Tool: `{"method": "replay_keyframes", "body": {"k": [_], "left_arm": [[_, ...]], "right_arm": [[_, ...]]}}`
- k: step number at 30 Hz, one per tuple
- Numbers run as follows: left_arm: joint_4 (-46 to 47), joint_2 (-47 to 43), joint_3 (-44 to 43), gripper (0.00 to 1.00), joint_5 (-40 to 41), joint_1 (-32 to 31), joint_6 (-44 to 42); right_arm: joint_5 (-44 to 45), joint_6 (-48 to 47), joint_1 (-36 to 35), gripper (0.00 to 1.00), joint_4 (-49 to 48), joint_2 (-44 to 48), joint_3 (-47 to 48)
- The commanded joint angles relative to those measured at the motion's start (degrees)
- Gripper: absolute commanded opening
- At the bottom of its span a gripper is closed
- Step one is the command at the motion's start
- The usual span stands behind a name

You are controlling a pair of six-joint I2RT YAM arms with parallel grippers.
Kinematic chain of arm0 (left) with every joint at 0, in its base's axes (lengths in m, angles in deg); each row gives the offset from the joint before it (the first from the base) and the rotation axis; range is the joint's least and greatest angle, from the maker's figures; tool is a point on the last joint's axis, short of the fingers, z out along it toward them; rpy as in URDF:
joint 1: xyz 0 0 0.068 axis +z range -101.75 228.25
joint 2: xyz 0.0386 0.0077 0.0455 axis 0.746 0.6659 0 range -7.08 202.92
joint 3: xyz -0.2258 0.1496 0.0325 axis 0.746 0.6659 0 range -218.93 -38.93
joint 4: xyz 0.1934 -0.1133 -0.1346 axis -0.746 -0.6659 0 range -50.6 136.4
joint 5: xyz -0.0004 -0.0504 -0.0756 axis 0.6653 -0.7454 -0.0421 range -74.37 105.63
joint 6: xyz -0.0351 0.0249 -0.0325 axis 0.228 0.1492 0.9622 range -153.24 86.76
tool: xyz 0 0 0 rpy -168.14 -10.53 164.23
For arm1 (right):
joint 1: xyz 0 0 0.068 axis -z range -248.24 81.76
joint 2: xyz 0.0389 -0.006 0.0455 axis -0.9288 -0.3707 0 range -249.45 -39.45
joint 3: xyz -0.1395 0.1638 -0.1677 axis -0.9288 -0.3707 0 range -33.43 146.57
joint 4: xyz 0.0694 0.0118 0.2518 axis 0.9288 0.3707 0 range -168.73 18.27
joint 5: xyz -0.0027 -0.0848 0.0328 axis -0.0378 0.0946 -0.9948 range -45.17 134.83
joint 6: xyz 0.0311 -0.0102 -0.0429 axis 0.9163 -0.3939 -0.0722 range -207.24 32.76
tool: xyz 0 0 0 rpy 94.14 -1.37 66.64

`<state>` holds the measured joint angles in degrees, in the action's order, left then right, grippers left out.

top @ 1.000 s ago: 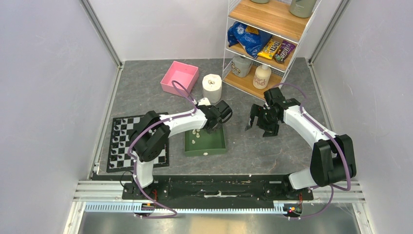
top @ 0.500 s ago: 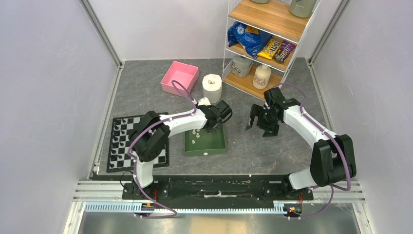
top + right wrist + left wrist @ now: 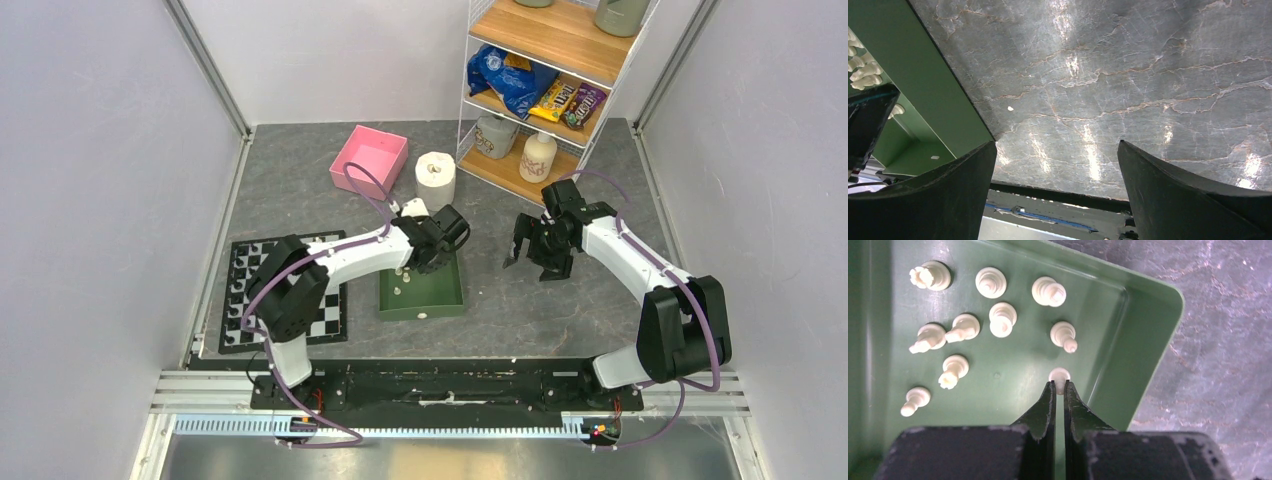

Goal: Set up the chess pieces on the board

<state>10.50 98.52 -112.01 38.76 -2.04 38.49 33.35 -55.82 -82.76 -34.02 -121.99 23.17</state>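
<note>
A grey marbled tabletop [image 3: 560,300] between pale lilac walls [image 3: 100,150] carries a green rectangular plastic tray [image 3: 1108,365], with a black-and-white checkered board [image 3: 236,262] to its left. The left gripper [image 3: 1059,386] reaches down into the tray, its jaws pinching one small cream-white chess piece [image 3: 1059,375]. Nine other loose pieces [image 3: 1002,319] lie in the tray. The right gripper [image 3: 1057,145] hovers over the tabletop, jaws wide apart.

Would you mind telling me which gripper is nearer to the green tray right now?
Left. The left gripper is inside the green tray, pinching a chess piece; the right gripper hangs over the table beside it.
</note>
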Motion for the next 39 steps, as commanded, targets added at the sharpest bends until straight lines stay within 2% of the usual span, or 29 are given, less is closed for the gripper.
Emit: {"method": "replay_keyframes", "body": {"k": [1, 9, 16, 21, 25, 30, 39], "left_arm": [[0.5, -5.7, 1.4, 0.02, -1.8, -0.7, -6.1], [0.7, -13.1, 7.0, 0.02, -4.9, -0.9, -12.6], [-4.2, -25.1, 11.0, 0.02, 3.8, -0.7, -13.9], [-9.1, -28.1, 11.7, 0.02, 7.1, 1.4, -15.6], [-9.8, -31.0, 14.8, 0.02, 6.1, 5.8, -16.8], [-11.6, -37.8, 19.5, 0.02, 2.6, 15.0, -16.6], [-18.7, -45.8, 27.4, 0.02, 2.1, 21.2, -5.4]], "right_arm": [[0.7, -0.5, -0.1, 0.99, -0.1, 0.8, -0.3], [0.6, -0.3, 0.0, 0.99, -0.1, 0.6, -0.2], [0.6, -0.2, 0.0, 0.99, -0.1, 0.2, -0.1], [0.2, 0.0, -0.1, 0.99, -0.3, -0.1, 0.1], [0.1, -0.1, -0.1, 0.99, -0.3, 0.1, 0.0], [0.2, -0.3, 0.0, 0.99, -0.3, 0.1, -0.4], [-0.1, -0.2, 0.0, 0.99, -0.6, -0.5, 0.0]]}}
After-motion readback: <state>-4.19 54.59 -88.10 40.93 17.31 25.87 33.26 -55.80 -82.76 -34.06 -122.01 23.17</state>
